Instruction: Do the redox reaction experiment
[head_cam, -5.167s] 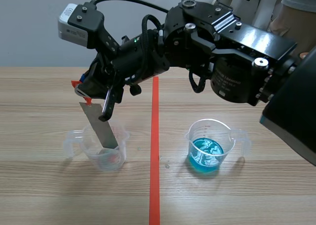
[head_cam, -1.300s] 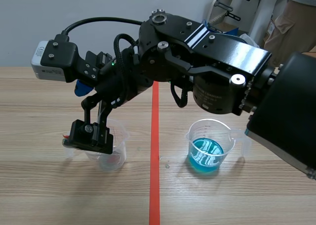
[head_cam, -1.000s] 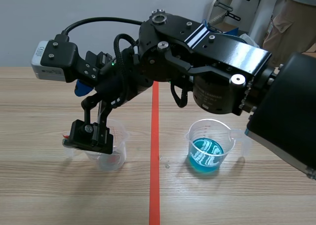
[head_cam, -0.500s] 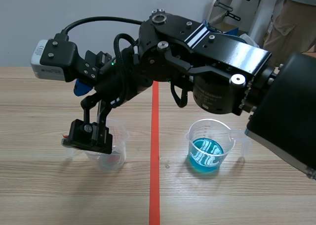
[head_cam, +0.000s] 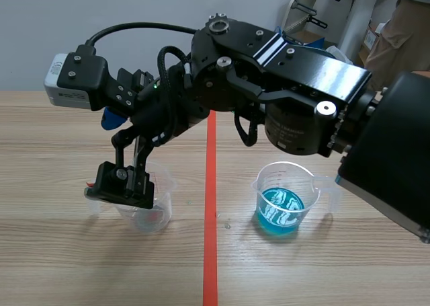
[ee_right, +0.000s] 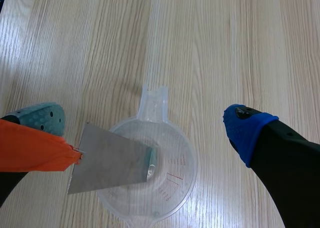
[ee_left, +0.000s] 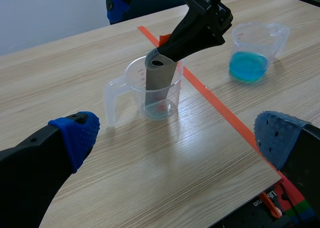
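A clear beaker [head_cam: 153,210] stands left of the red tape line. A grey metal strip [ee_right: 110,163] with an orange tag leans inside it, its lower end in the beaker [ee_right: 175,188]. My right gripper [head_cam: 119,155] comes across from the right and hangs over this beaker, open. In the right wrist view the strip's tagged end rests against one finger of the right gripper [ee_right: 145,123]; the blue-padded finger stands far off. A second beaker [head_cam: 282,202] holds blue liquid. My left gripper [ee_left: 177,138] is open, well short of the clear beaker [ee_left: 135,87] and the strip [ee_left: 159,77].
The red tape line [head_cam: 210,252] runs down the table between the two beakers. The blue-liquid beaker [ee_left: 252,50] stands beyond the tape in the left wrist view. A person [head_cam: 396,30] stands at the back right, past the table.
Since the oldest frame my right gripper has come down onto the clear beaker, letting go of the strip. Over the last second the person at the back has shifted, and my right arm has moved very slightly.
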Motion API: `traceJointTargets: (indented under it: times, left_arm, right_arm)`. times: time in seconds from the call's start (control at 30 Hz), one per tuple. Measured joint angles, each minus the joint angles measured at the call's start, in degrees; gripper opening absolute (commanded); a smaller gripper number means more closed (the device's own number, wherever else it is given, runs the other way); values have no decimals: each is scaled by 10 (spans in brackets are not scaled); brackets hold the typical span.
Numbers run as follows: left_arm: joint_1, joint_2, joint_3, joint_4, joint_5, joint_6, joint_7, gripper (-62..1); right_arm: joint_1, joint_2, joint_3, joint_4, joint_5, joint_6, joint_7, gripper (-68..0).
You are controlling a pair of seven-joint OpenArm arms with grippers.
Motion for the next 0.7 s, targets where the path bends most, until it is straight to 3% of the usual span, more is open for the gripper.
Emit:
traceJointTargets:
  times: [0.3,0.57,0.7]
  left_arm:
    - [0,0,0,0,0,0,0,14]
    - [0,0,0,0,0,0,0,14]
    - [0,0,0,0,0,0,0,14]
  right_arm:
    - [0,0,0,0,0,0,13,4]
    - [0,16,0,0,0,-9,72,4]
    - [0,33,0,0,0,-11,129,4]
